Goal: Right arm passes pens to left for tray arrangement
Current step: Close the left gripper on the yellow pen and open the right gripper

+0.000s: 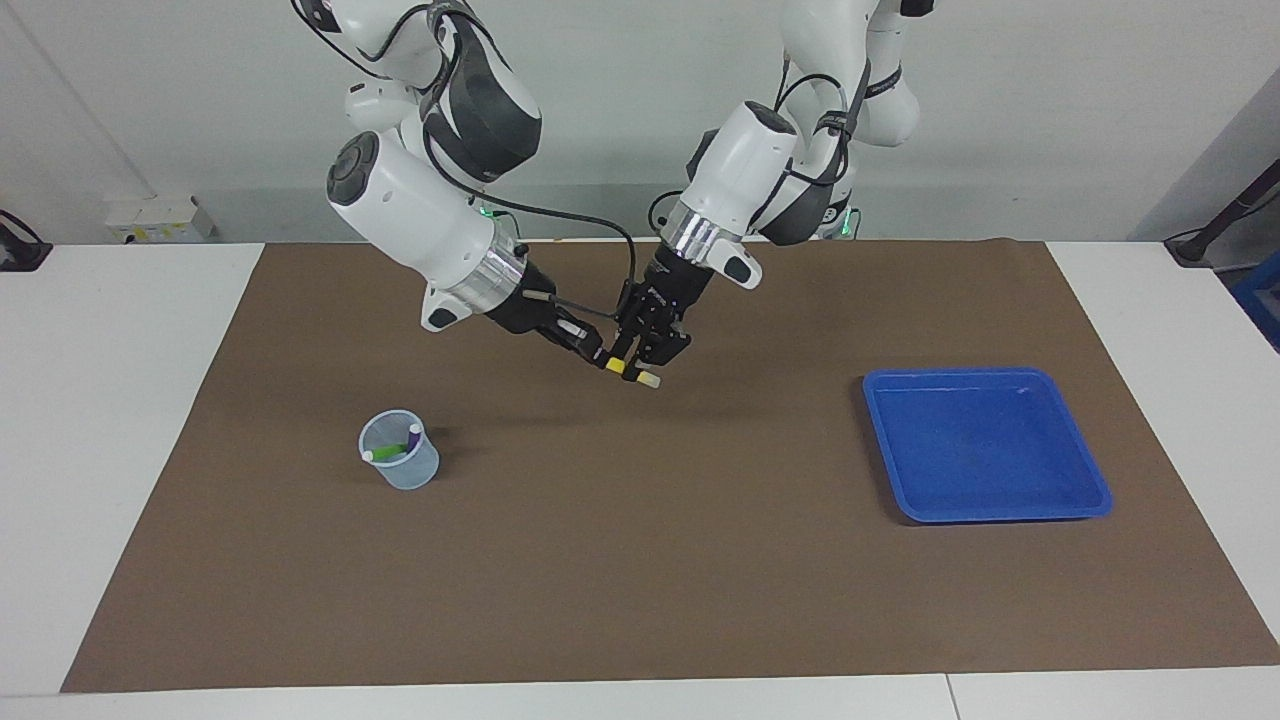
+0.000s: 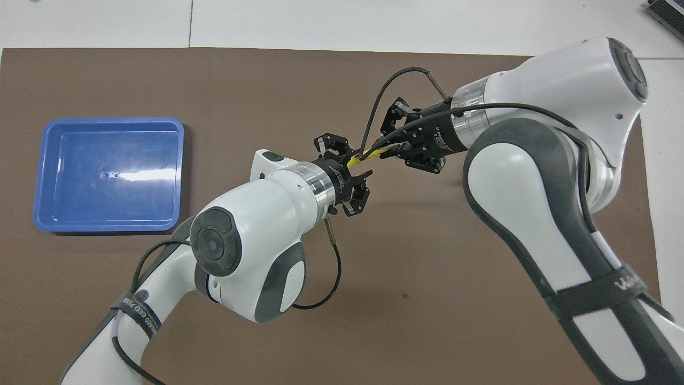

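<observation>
Presently: yellow pen [image 1: 628, 371] held aloft between both grippers over the brown mat [image 1: 640, 560].
Right gripper [image 1: 598, 357] pinched one end; left gripper [image 1: 640, 368] had its fingers closing around the pale end. Toward the right arm's end stood a translucent cup [image 1: 402, 466] holding the green pen [image 1: 385, 453] and purple pen [image 1: 412, 436]. Blue tray [image 1: 1090, 500] lay well apart toward the left arm's end. Nothing obstructed either.

bare brown mat [image 1: 640, 560] between cup [image 1: 400, 463] and tray [image 1: 985, 443], both tools overhead
</observation>
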Robot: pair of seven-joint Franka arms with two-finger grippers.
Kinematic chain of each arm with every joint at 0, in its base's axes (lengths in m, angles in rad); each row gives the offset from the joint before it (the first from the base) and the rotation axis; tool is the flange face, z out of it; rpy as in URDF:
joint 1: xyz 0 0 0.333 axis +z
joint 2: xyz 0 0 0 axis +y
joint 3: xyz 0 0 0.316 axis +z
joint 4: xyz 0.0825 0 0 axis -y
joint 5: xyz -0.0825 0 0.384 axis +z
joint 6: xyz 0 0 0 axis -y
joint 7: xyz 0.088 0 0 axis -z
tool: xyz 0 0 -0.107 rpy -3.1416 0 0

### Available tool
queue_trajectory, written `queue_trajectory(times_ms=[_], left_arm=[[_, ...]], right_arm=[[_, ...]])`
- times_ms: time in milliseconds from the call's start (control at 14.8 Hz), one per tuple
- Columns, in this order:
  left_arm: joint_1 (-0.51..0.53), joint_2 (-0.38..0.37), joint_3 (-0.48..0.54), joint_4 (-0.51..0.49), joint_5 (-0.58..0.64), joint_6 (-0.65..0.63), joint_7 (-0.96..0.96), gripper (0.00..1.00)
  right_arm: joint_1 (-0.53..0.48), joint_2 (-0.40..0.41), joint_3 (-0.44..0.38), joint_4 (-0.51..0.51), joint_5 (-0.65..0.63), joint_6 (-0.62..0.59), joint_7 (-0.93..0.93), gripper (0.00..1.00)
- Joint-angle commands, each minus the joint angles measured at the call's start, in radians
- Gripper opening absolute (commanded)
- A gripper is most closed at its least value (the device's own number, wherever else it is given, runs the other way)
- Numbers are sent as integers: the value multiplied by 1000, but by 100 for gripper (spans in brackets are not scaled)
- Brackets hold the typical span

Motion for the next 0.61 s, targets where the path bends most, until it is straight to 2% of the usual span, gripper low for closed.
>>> queue_trajectory(times_ms=[0, 203, 405, 540], left_arm=[[-11, 17, 10, 17, -6, 13, 3, 27], [-9, 17, 12, 19, -6, 11, 3, 0], [-6, 17, 12, 23, -4, 7, 6, 0], [-3, 19, 12, 33, 2, 2, 14, 0]], right_arm=[[-5, -24, 4, -34, 23, 17, 2, 1], [-5, -24, 4, -34, 23, 17, 0, 1], [-5, -24, 4, -34, 23, 18, -1, 1], [-5, -24, 4, -34, 23, 18, -3, 7]])
